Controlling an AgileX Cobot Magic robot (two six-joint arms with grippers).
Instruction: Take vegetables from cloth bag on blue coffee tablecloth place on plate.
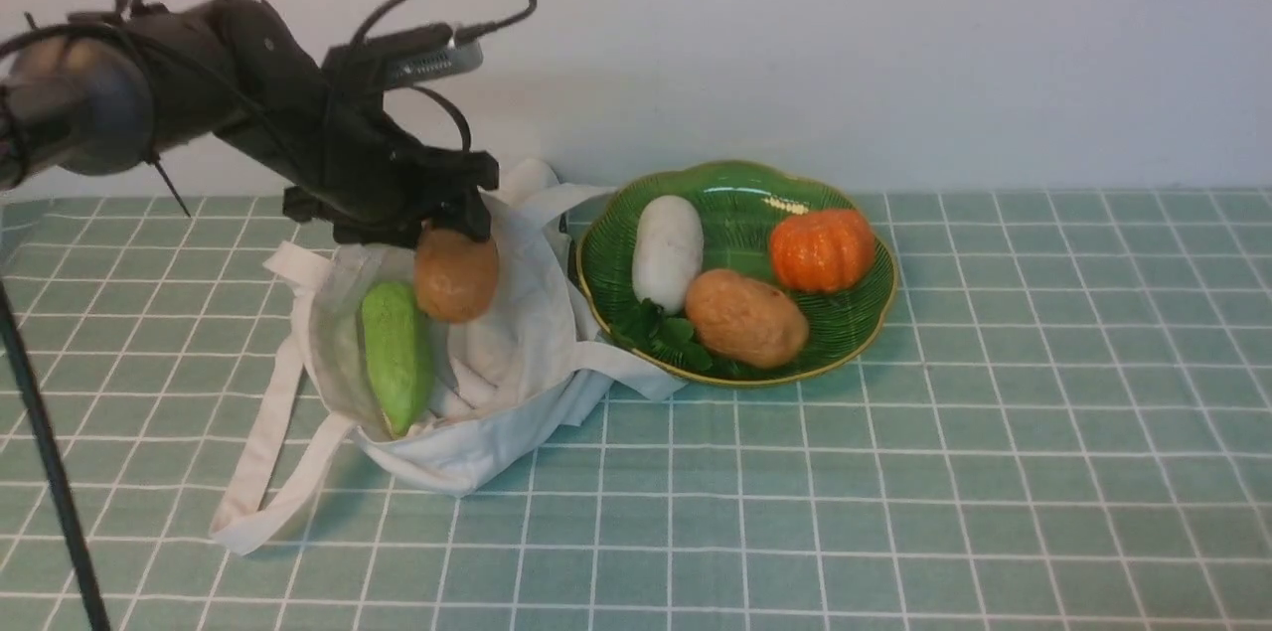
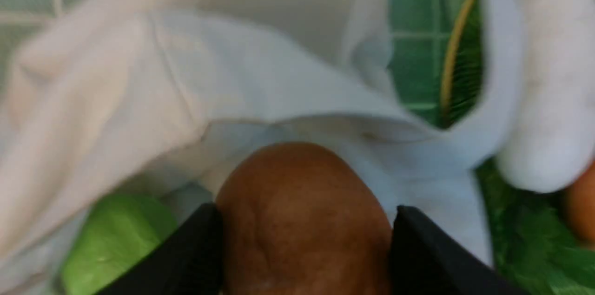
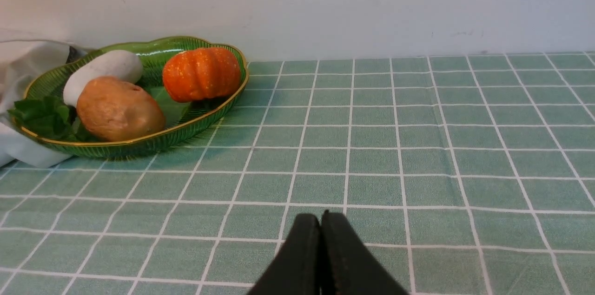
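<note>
My left gripper (image 1: 452,236) is shut on a brown potato (image 1: 456,275) and holds it above the open off-white cloth bag (image 1: 517,353). The left wrist view shows the potato (image 2: 302,220) clamped between the two black fingers (image 2: 418,244). A light green gourd (image 1: 396,353) lies inside the bag, also seen in the left wrist view (image 2: 116,234). The dark green plate (image 1: 845,333) stands right of the bag and holds a second potato (image 1: 745,318). My right gripper (image 3: 320,220) is shut and empty, well above the tablecloth (image 3: 418,146); it is out of the front view.
The plate (image 3: 200,121) also holds an orange pumpkin (image 1: 821,248) and a white radish (image 1: 667,249) with green leaves (image 1: 661,331). The bag's long straps (image 1: 260,472) trail toward the table's front left. A white wall runs behind the table.
</note>
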